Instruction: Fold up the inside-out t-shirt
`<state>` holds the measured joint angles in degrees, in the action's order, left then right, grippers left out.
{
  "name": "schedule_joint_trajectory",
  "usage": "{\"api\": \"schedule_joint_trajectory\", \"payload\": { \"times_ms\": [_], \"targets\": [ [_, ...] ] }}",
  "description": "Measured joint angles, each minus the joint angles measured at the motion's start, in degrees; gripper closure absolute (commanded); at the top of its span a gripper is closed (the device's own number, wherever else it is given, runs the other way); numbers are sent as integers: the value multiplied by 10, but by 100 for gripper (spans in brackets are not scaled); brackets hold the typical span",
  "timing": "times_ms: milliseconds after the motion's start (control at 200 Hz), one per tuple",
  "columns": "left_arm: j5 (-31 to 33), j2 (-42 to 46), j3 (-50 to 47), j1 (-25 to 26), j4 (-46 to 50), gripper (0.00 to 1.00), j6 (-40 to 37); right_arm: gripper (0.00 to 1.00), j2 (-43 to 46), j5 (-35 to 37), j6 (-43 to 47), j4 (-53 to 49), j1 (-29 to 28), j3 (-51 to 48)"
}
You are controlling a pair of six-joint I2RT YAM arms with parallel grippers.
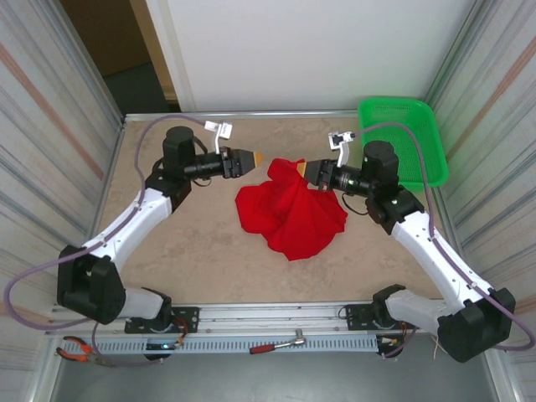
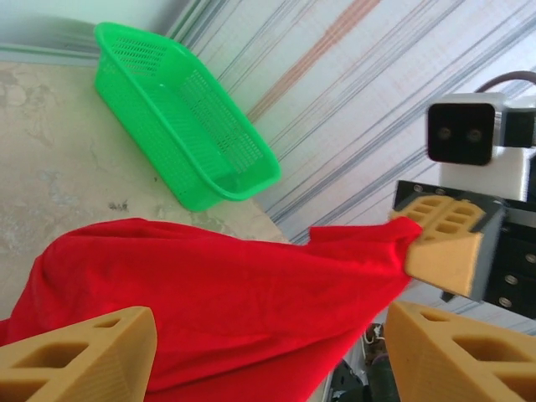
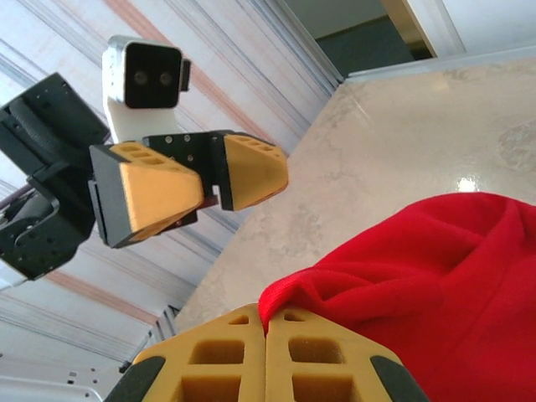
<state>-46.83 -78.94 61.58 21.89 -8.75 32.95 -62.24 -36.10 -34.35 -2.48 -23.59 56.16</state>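
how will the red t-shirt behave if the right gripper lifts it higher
Probably floppy: the t-shirt sags in folds from the right gripper pinching one edge. Likely light, since that small pinch holds cloth up. Pushed, it would probably bunch, not slide.

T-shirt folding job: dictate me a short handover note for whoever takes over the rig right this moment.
Left gripper: open, holding nothing, hovering just off the far left of the t-shirt, not touching it.
Right gripper: shut on an edge of the t-shirt, pinching it up off the table.
The t-shirt: a crumpled heap mid-table, rising to that pinch. The green basket sits at the far right corner, apart from it.
Done: no fold visible yet.
Left: spread the t-shirt flat, then fold it.
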Motion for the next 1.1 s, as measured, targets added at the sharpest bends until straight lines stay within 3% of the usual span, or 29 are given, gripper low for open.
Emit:
{"api": "schedule_joint_trajectory", "payload": {
  "times_ms": [100,401,746,781,832,927,972,1102],
  "targets": [
    [22,-36,-2,9,-6,26,47,100,0,0,-2,3,0,-9],
    [120,-79,-66,71,-126,25,316,100,0,4,-11,3,-12,-19],
    [210,-79,-63,129,-139,25,398,100,-14,6,-11,7,-30,-19],
    [215,-79,-63,131,-139,30,403,100,-14,7,-11,8,-31,-19],
    [221,-81,-63,135,-141,45,406,100,-14,8,-11,8,-32,-19],
    [229,-96,-63,136,-155,87,415,100,-14,18,-11,8,-40,-20],
    [229,-105,-63,136,-161,100,414,100,-12,23,-11,9,-45,-25],
    [226,-125,-63,128,-179,100,395,98,22,50,-19,11,-70,-80]
  ]
}}
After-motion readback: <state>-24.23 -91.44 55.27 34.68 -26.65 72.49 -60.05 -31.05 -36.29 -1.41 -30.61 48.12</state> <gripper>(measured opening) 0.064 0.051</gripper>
